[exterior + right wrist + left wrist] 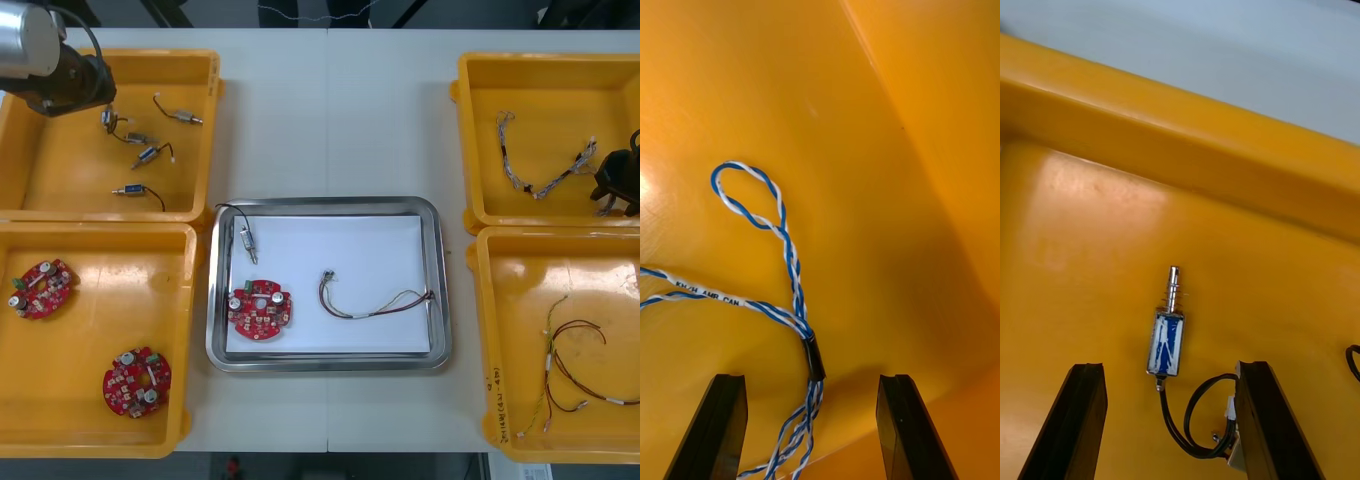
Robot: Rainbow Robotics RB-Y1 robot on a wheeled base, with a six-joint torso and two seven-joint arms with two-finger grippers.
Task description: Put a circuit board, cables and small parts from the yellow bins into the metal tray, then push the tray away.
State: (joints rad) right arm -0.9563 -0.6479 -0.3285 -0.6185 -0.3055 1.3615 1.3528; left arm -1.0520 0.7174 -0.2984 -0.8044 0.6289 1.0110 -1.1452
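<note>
Both low, spread wide: left pincer (1169,367), right pincer (812,379).

The front camera looks steeply down on the whole worktop (330,120). Wrist cameras sit close over the far left bin (60,170) and far right bin (540,100), both shared with it.

Small black print runs along a white sleeve on the twisted blue and white cable (715,296), which lies in the orange-looking plastic bin (887,187). It ends in "CAN"; the letters before that look like "KN/H AMR". Dark handwritten marks stand on the rim of the yellow plastic bin (484,300) at the table's (330,120) five o'clock, too small to read.
</note>
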